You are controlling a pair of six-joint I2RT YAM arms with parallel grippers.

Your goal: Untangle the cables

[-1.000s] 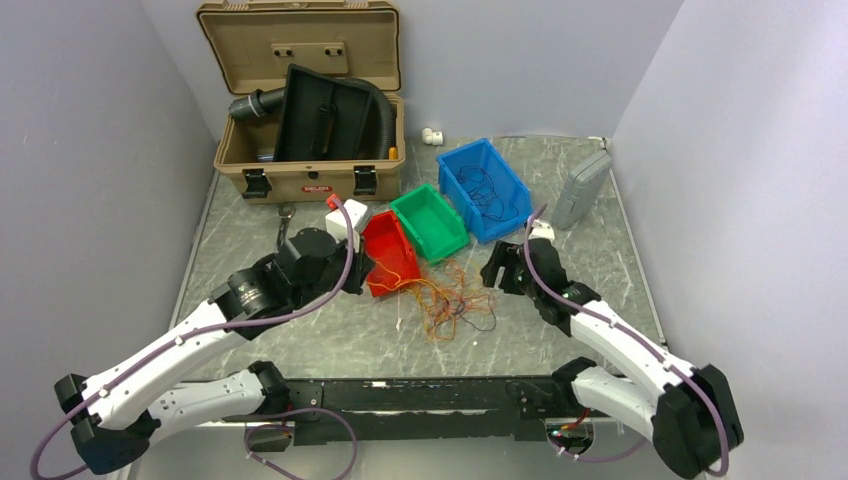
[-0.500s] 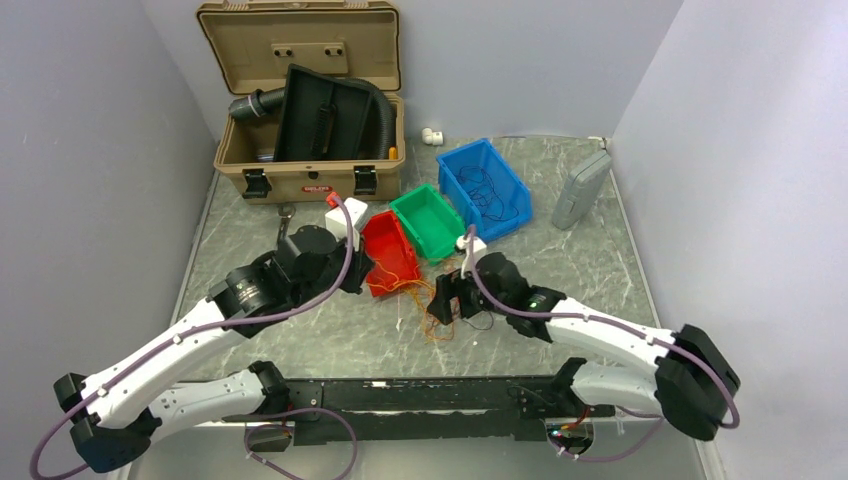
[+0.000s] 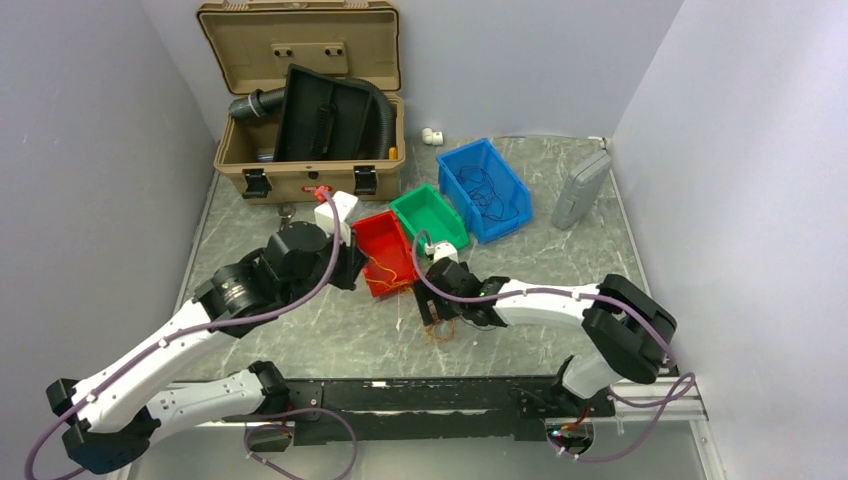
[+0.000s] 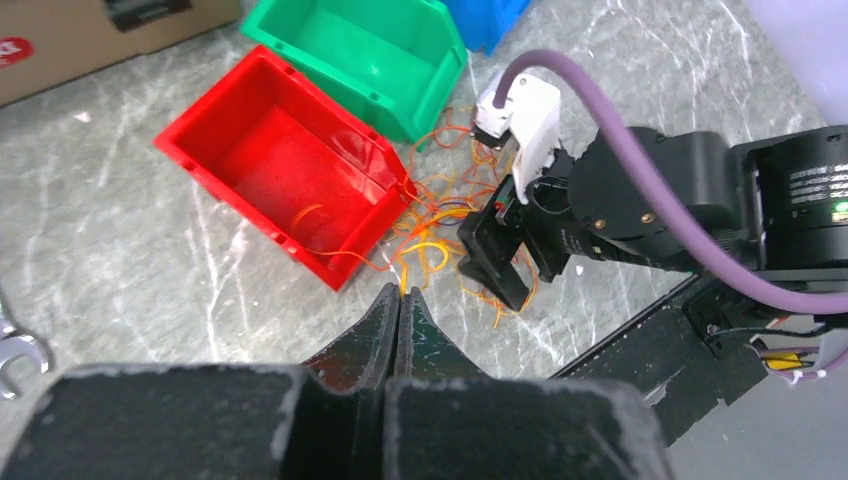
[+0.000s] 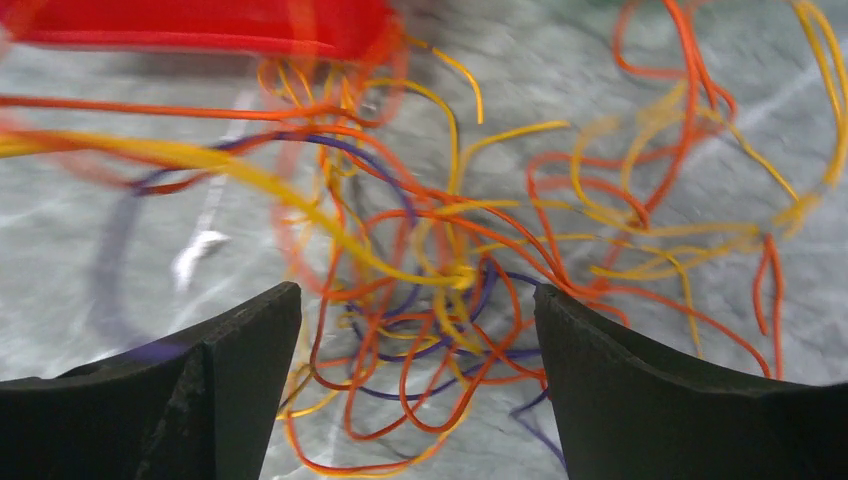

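Observation:
The cables (image 3: 445, 328) are a loose tangle of thin orange, yellow and purple wires on the marble table, in front of the red bin (image 3: 385, 255). My right gripper (image 5: 415, 295) hangs low over the tangle, open wide, with a finger on each side of the wires (image 5: 450, 275) and nothing gripped. My left gripper (image 4: 400, 292) is shut, and an orange wire (image 4: 408, 268) runs from between its tips toward the tangle (image 4: 440, 215). A few orange strands lie inside the red bin (image 4: 250, 150). In the top view the left gripper (image 3: 358, 268) sits beside the red bin.
A green bin (image 3: 430, 220) and a blue bin (image 3: 485, 190) holding dark wires stand behind the red one. An open tan case (image 3: 300, 100) with a black hose is at the back left, a grey box (image 3: 580, 190) at the back right. A wrench (image 4: 15, 355) lies at the left.
My right arm swung left from beside the blue bin to over the tangle, its jaws opening wider. My left gripper shifted slightly back, staying shut.

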